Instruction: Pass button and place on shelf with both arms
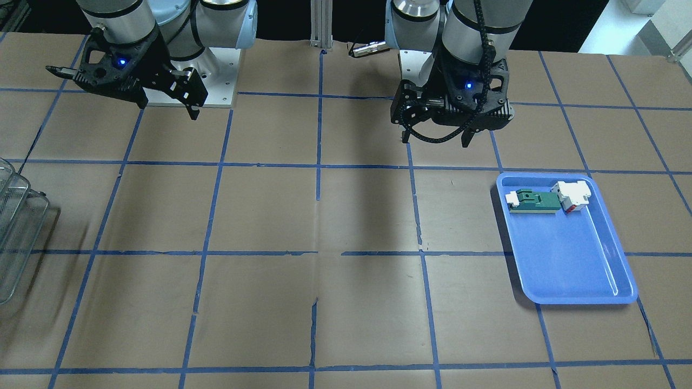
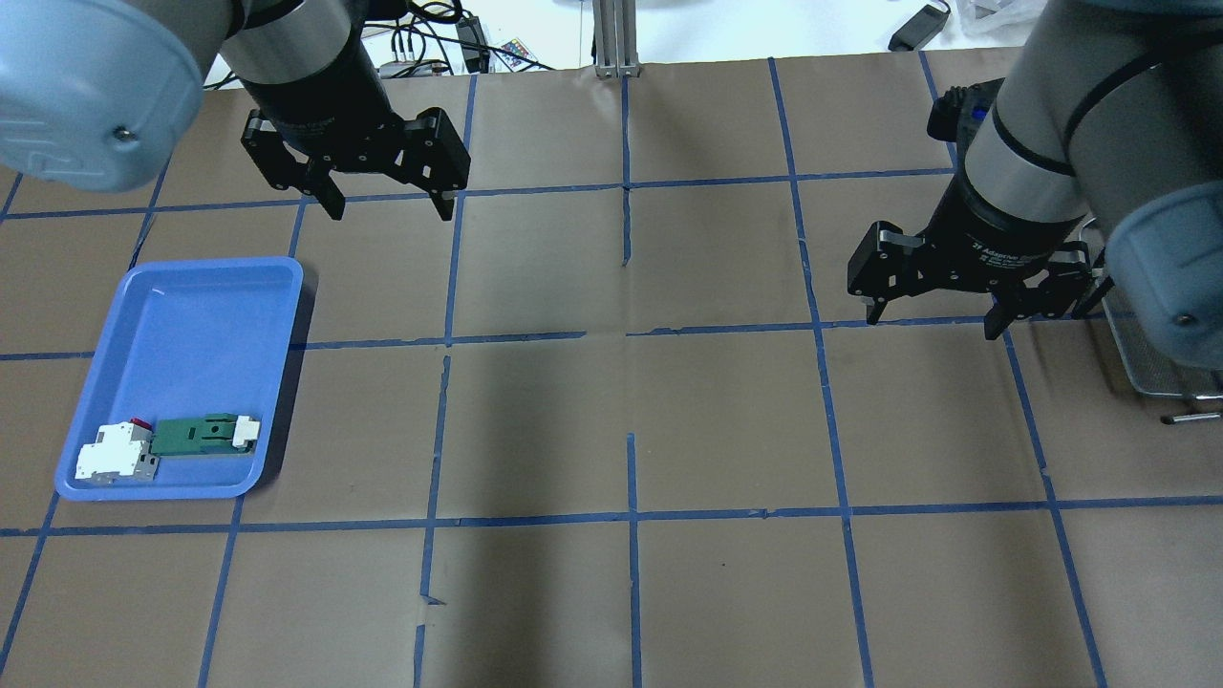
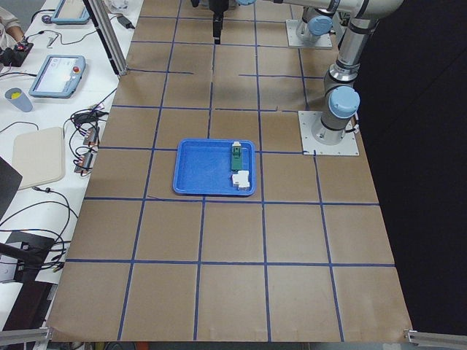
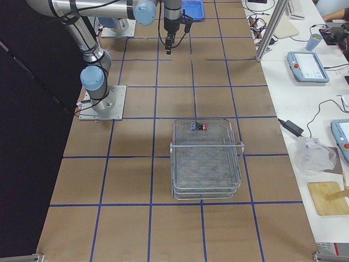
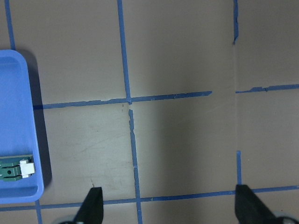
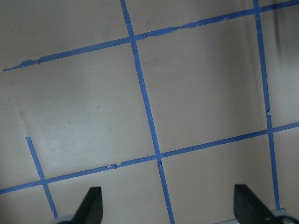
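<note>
The button (image 4: 203,127), with a red cap, lies on the top tier of the silver wire shelf (image 4: 206,164), near its far edge, and shows only in the exterior right view. The shelf's edge also shows in the front view (image 1: 16,227) and the overhead view (image 2: 1147,373). My right gripper (image 2: 933,323) hangs open and empty above the table beside the shelf; it also shows in the front view (image 1: 121,92). My left gripper (image 2: 390,212) is open and empty above the table, to the right of the blue tray; it also shows in the front view (image 1: 435,140). Both wrist views show open fingers over bare table.
A blue plastic tray (image 2: 191,315) lies on my left side and holds a flat green board (image 2: 196,435) and a white block with a red side (image 2: 115,451). Brown table with blue tape grid lines. Operator desks with tablets stand beyond the far edge.
</note>
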Tool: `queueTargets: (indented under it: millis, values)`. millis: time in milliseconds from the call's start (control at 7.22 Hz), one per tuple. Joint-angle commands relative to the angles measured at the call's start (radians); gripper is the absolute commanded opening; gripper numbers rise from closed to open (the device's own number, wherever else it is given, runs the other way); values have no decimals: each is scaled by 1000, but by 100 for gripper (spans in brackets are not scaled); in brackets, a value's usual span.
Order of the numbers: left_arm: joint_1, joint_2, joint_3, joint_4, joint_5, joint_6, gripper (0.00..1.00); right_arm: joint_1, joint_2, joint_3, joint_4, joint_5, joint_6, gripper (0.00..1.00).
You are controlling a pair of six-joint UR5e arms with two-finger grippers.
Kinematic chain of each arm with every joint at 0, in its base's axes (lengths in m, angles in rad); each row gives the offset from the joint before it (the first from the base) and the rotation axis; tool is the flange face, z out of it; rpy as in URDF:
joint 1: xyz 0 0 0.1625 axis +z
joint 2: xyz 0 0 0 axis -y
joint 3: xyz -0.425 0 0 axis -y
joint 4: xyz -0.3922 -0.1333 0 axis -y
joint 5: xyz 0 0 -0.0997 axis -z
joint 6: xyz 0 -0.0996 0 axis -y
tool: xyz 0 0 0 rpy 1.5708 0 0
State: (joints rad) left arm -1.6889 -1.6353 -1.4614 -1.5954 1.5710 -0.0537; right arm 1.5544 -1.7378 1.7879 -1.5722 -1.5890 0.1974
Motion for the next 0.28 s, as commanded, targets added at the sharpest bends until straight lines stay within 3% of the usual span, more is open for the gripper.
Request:
queueTargets:
  millis: [0,138]
  values:
    - [0,0,0,0,1,0,100,0,-2,-2,0,3,-3,100]
    - [0,0,0,-1,1,0,100,0,0,-2,-5,3,-6,100]
